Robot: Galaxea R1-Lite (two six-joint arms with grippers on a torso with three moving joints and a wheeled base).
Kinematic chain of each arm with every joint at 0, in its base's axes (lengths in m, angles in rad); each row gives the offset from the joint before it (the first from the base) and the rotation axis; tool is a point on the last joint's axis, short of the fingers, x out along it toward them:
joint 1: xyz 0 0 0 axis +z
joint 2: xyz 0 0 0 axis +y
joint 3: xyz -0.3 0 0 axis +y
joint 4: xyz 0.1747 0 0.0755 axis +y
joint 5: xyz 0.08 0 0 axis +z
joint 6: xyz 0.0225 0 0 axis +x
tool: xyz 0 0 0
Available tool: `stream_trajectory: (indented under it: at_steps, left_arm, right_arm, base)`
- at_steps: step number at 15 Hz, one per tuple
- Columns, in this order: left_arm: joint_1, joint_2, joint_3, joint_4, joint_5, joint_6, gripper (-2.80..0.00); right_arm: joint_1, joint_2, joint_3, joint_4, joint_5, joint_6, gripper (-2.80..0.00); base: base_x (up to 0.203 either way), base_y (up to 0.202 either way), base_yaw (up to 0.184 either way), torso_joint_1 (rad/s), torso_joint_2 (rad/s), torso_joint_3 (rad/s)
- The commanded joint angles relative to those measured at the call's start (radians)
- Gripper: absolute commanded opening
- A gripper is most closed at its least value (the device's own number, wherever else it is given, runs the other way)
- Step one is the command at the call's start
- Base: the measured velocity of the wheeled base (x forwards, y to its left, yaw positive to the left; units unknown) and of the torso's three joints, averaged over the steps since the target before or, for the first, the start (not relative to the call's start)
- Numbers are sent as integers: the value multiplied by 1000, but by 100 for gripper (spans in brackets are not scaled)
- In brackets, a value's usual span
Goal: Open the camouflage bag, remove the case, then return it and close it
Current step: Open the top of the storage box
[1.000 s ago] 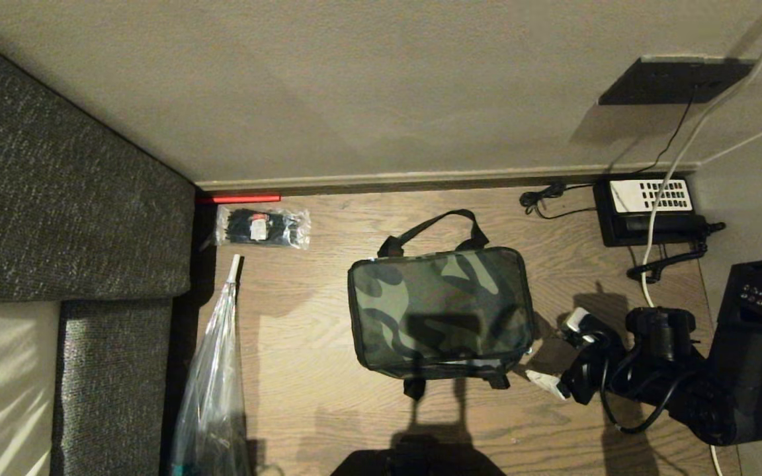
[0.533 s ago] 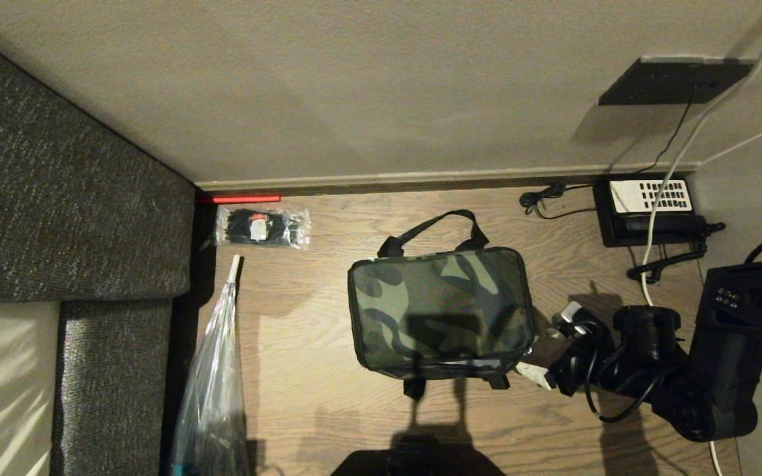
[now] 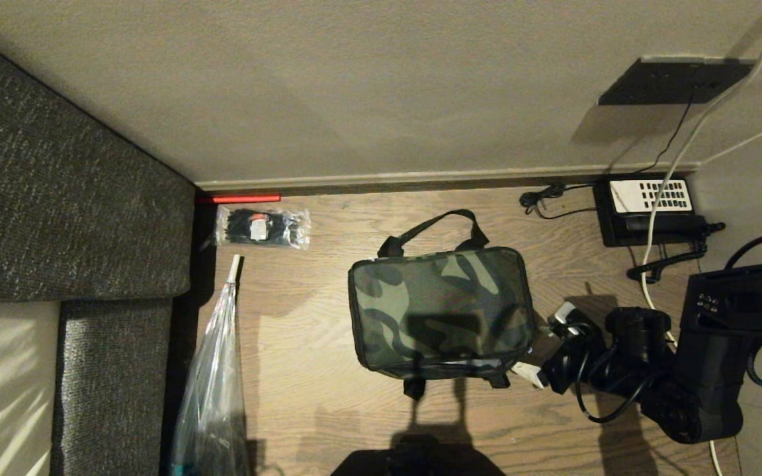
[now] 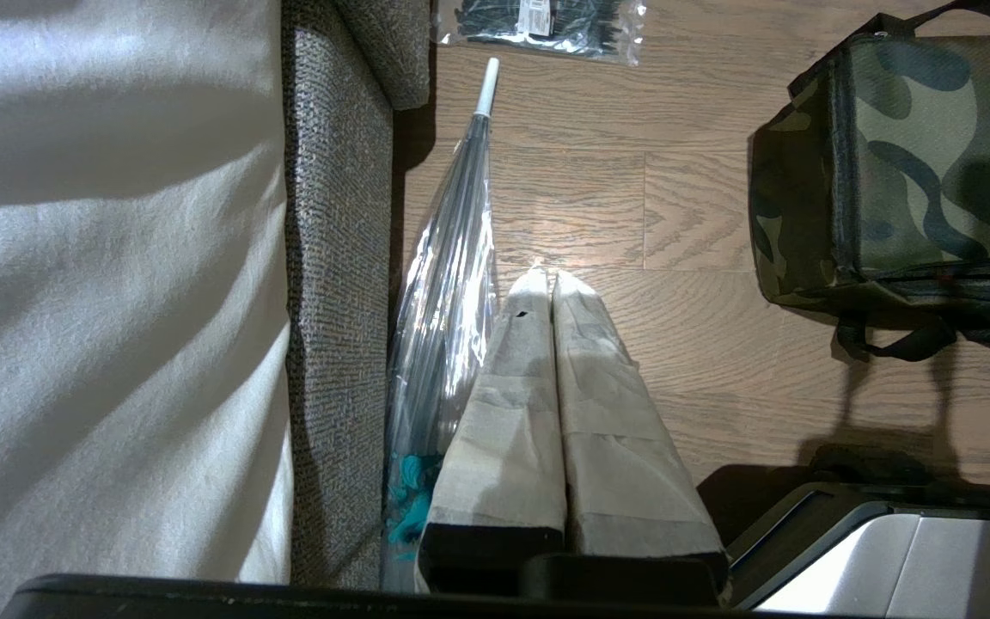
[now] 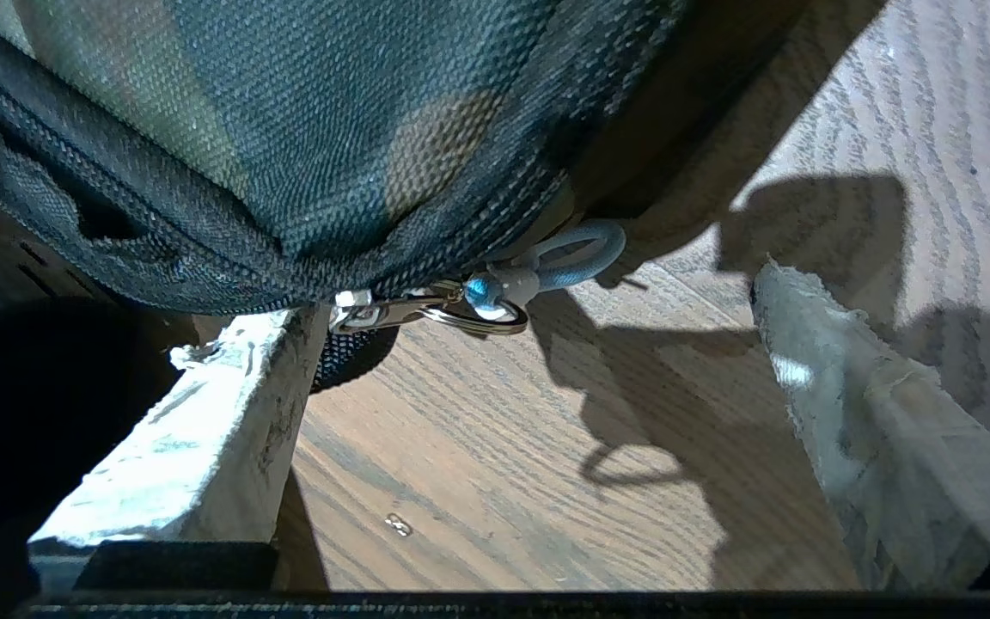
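The camouflage bag point(image 3: 440, 307) lies zipped shut on the wooden floor, its black strap handles lying at its far and near sides. The case is hidden. My right gripper point(image 3: 540, 345) is open at the bag's near right corner, one white fingertip on each side of that corner. In the right wrist view the bag point(image 5: 332, 129) fills the far side, and its metal zipper pull with a blue cord loop point(image 5: 546, 266) hangs between the spread fingers of the right gripper point(image 5: 504, 318), touching neither. My left gripper point(image 4: 544, 277) is shut and empty, parked left of the bag point(image 4: 916, 163).
A clear folded umbrella point(image 3: 212, 377) lies along the grey upholstered furniture point(image 3: 57, 198) on the left. A packet of black ties point(image 3: 262, 227) sits by the wall. A black telephone point(image 3: 649, 208) with trailing cables point(image 3: 652, 264) stands at the back right.
My right arm has slid left towards the bag, bringing its open fingers up to the near right corner. The bag has not moved.
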Motion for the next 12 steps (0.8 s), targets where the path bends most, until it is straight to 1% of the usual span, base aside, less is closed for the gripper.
stream_trajectory:
  at_steps: [1,3,6,9,12]
  left_arm:
    - [0,0,3,0,0,0,-280]
    - [0,0,3,0,0,0,-280]
    - [0,0,3,0,0,0,-280]
    - [0,0,3,0,0,0,-280]
    - [0,0,3,0,0,0,-280]
  right_arm:
    - [-1,15,-2,-8,11,-54,0]
    - [1,21,-9,-9,17,-85,0]
    - [1,31,-27,-12,27,-84,0]
    - [-1,53,-32,-71,32,-77,0]
    - [-2,56,-24,-77,30,-77,0]
  base:
    - [0,0,0,0,0,0]
    - [0,0,0,0,0,0]
    - [0,0,0,0,0,0]
    - [0,0,0,0,0,0]
    - [0,0,0,0,0,0]
